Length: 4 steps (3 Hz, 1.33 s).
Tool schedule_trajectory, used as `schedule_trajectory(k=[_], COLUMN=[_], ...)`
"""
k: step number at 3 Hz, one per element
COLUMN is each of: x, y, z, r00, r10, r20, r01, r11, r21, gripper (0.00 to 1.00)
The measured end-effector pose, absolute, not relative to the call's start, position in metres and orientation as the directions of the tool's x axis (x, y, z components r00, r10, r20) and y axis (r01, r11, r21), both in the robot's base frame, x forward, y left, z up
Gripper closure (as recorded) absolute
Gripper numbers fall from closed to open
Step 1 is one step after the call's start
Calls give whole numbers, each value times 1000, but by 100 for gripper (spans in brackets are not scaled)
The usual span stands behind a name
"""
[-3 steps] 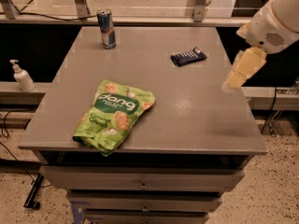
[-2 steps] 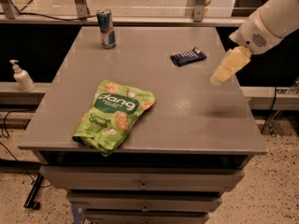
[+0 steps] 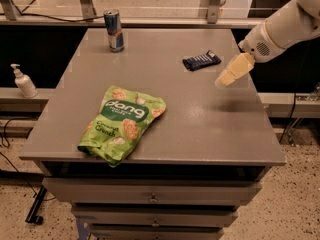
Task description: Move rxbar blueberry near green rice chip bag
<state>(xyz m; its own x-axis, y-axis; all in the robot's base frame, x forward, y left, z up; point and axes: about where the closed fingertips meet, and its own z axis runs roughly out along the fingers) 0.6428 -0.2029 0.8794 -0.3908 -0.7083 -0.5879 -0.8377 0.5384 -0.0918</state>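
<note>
Cream pincer (image 3: 223, 80) near rxbar blueberry (image 3: 201, 61), can (image 3: 114, 30) apart

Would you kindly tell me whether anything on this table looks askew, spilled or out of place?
Only mildly: the green rice chip bag lies skewed, its lower end reaching the front edge of the table. The rxbar blueberry lies flat, the can stands upright, and nothing is spilled. The end effector hovers beside the bar.
</note>
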Motion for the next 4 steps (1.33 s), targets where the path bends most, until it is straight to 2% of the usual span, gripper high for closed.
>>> schedule_trajectory(k=[1,3,4], x=[642,695,718], y=[-202,-175,-158], z=[878,873,861], r00=[-395,-477,-515], r10=[-703,-545,-495], r20=[-592,-689,-700], r01=[-837,-771,-749], r11=[540,637,656], r21=[-82,29,87], gripper=[0,0,0])
